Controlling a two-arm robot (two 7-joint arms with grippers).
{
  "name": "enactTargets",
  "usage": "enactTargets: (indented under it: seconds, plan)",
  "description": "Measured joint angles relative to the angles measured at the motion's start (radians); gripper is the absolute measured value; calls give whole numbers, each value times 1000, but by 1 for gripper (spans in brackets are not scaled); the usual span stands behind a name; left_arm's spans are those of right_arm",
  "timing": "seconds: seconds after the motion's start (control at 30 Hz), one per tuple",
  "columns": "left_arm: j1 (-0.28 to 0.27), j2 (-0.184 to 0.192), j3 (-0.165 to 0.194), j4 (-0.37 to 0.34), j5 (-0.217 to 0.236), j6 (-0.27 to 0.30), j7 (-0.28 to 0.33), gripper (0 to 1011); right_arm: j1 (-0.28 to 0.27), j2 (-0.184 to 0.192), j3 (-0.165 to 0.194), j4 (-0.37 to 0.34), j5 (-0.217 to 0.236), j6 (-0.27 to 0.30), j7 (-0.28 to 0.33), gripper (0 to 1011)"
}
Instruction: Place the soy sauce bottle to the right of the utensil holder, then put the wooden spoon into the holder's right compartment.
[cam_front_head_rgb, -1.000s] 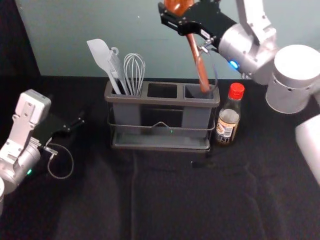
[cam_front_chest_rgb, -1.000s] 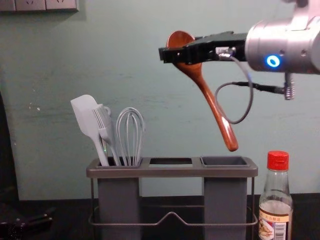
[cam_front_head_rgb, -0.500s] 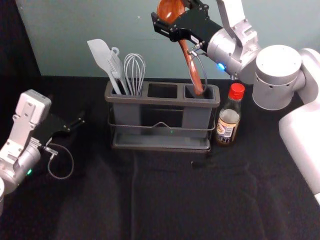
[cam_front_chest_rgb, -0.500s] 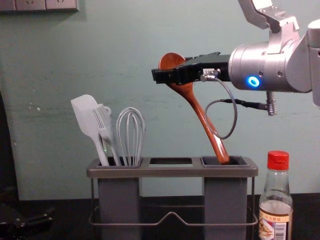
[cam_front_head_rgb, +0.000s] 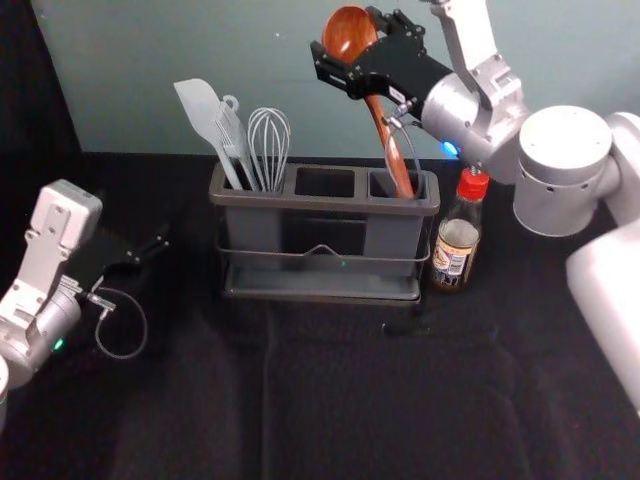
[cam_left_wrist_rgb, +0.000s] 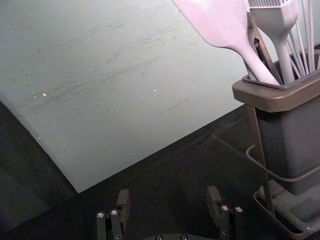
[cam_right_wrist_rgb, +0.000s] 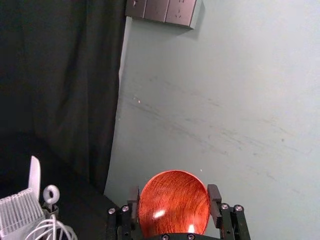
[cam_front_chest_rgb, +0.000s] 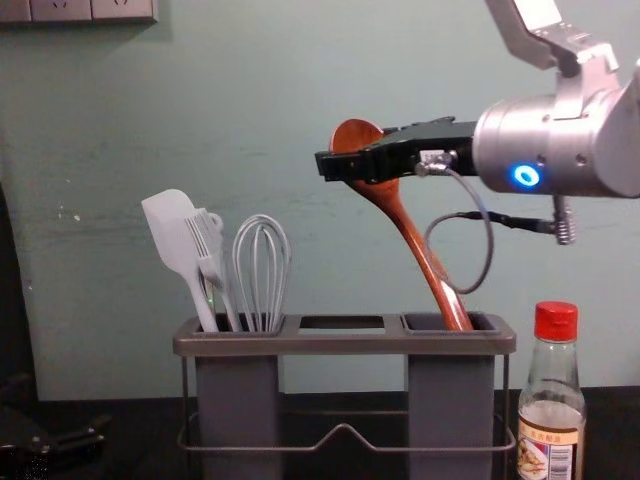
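My right gripper (cam_front_head_rgb: 346, 52) is above and behind the utensil holder (cam_front_head_rgb: 300, 203), shut on the bowl of the wooden spoon (cam_front_head_rgb: 350, 32). In the right wrist view, the gripper (cam_right_wrist_rgb: 174, 205) has one finger at each side of the spoon bowl (cam_right_wrist_rgb: 174, 200). The spoon's handle (cam_front_chest_rgb: 425, 262) slants down, its lower end at the mouth of the right compartment (cam_front_chest_rgb: 450, 400). Right of the holder, the soy sauce bottle (cam_front_chest_rgb: 549, 395) stands upright. The left gripper (cam_front_head_rgb: 150, 256) is parked left of the holder; its wrist view shows this gripper (cam_left_wrist_rgb: 169, 202) open and holding nothing.
A grey spatula (cam_front_chest_rgb: 180, 240), a brush (cam_front_chest_rgb: 212, 255) and a whisk (cam_front_chest_rgb: 262, 270) stand in the left compartment. The wall (cam_front_chest_rgb: 90, 260) rises behind the holder. A cable loop (cam_front_chest_rgb: 480, 275) hangs below the right arm, near the spoon handle.
My right gripper and the spoon have come down, bringing the handle's end from above the holder to the right compartment's mouth. Most recently they shifted a little rightward. The left arm stayed still.
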Motion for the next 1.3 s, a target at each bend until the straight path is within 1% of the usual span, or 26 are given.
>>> enactTargets:
  seconds: [0.23,0.33,0.37,0.4,0.67,0.77,0.93,1.07,1.3]
  plan:
    - [0,0,0,0,0,0,0,1005,-61,31,22,-121,9,58,10,840]
    - [0,0,0,0,0,0,0,1005,-97,54,39,-193,28,92,22,840]
    - [0,0,0,0,0,0,0,1005,-97,54,39,-193,28,92,22,839]
    - [0,0,0,0,0,0,0,1005,-110,63,45,-221,36,103,27,840]
    - [0,0,0,0,0,0,0,1005,-161,107,73,-320,69,148,39,840]
    - [0,0,0,0,0,0,0,1005,-188,128,86,-361,83,172,39,840]
    - [0,0,0,0,0,0,0,1005,-217,150,94,-387,94,187,39,840]
    - [0,0,0,0,0,0,0,1005,-236,159,96,-390,98,183,35,840]
    - [0,0,0,0,0,0,0,1005,-247,160,90,-353,103,160,27,840]
